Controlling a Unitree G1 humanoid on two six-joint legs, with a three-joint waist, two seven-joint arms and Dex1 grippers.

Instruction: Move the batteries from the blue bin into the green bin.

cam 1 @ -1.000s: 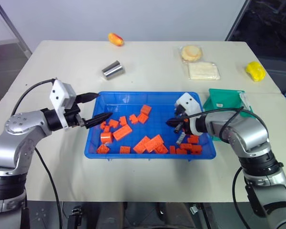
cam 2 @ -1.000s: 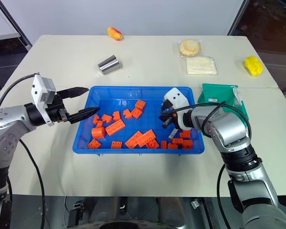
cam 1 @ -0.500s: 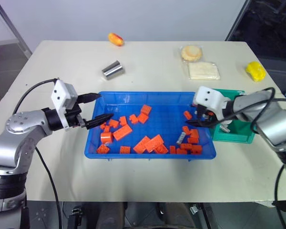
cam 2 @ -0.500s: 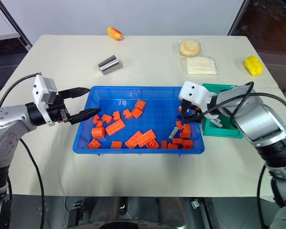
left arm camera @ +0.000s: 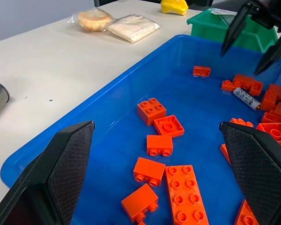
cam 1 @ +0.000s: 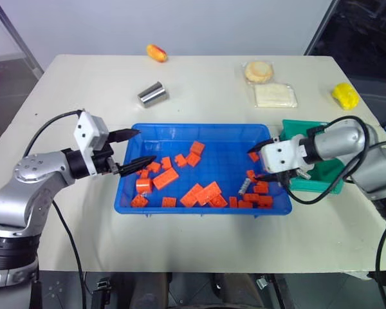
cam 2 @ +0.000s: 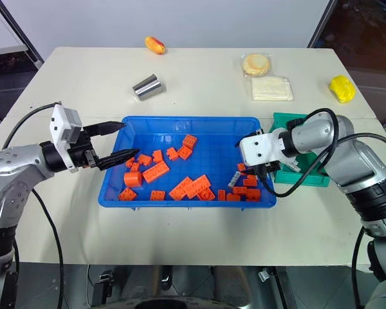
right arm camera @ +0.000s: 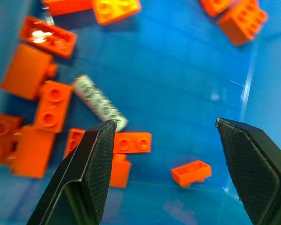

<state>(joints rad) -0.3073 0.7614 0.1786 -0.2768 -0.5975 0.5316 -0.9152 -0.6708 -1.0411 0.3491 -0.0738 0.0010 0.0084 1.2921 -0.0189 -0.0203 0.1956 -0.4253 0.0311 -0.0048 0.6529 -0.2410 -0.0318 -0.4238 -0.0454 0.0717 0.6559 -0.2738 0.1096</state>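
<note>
Showing: a pale tabletop (cam 1: 199, 84) with two robot arms reaching over a tray of toy blocks.
Blue bin (cam 1: 199, 131): sits well back from the front edge of the tabletop, about midway along it, long side facing the robot.
Orange blocks (cam 1: 165, 178): scattered across the blue bin's floor, thickest toward its front and right end.
Battery (right arm camera: 99, 102): one slim grey cylinder lies flat on the blue bin's floor near the front right corner, touching the orange blocks around it; in the left eye view it is a small pale stick (cam 1: 244, 187).
Green bin (cam 1: 320, 168): stands just beside the blue bin's right end wall, toward the right edge of the tabletop.
Right gripper (right arm camera: 166, 140): hangs over the right end of the blue bin, angled down at the battery, fingers spread wide with nothing between them.
Left gripper (cam 1: 136, 149): hovers at the blue bin's left end wall, pointing across the tray, fingers parted and empty.
Metal cylinder (cam 1: 152, 94): lies on its side behind the blue bin's back left corner.
Far edge: a yellow-red object (cam 1: 156, 53), a wrapped bun (cam 1: 258, 71), a wrapped white slab (cam 1: 275, 95); a yellow object (cam 1: 344, 95) by the right edge.
</note>
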